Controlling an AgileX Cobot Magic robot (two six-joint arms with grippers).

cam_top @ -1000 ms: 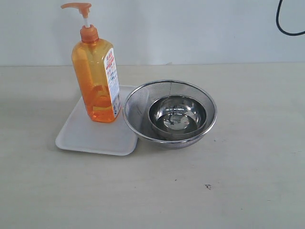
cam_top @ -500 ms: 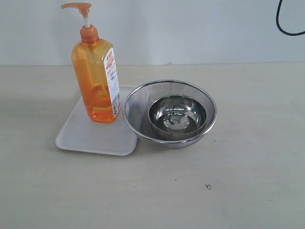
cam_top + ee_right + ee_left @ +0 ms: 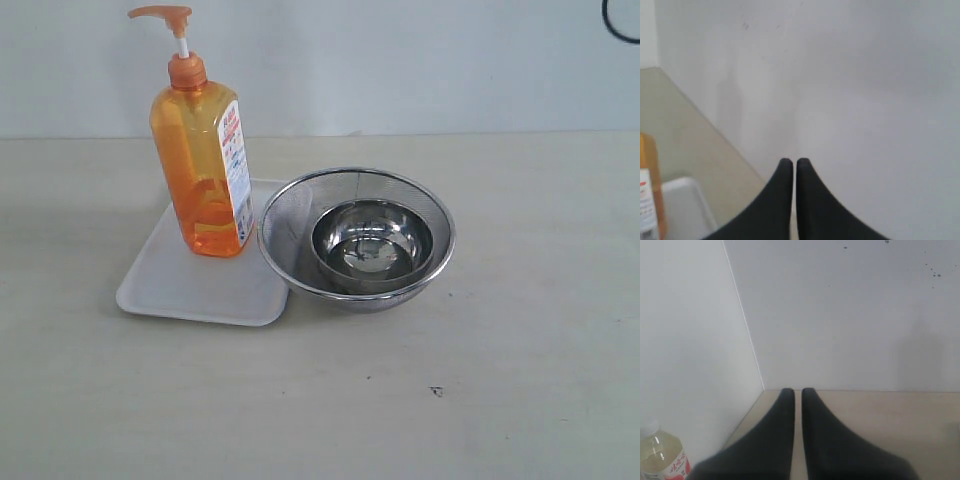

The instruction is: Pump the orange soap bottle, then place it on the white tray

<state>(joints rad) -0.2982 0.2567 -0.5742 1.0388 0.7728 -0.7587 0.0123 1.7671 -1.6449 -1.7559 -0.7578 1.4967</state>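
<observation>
The orange soap bottle stands upright on the white tray, its pump head raised. Neither arm shows in the exterior view. In the left wrist view my left gripper is shut with nothing between its dark fingers, facing a white wall and the tabletop. My right gripper is likewise shut and empty, facing the wall; a strip of the orange soap bottle and a corner of the white tray show at the edge of that view.
A round steel mesh strainer bowl overlaps the tray's right edge, with a small shiny steel bowl inside it. A clear bottle with a red-and-white label stands near the left gripper. A black cable hangs at the upper right.
The black cable at the upper right has risen and mostly left the exterior view. The bottle, tray and bowls have not moved.
</observation>
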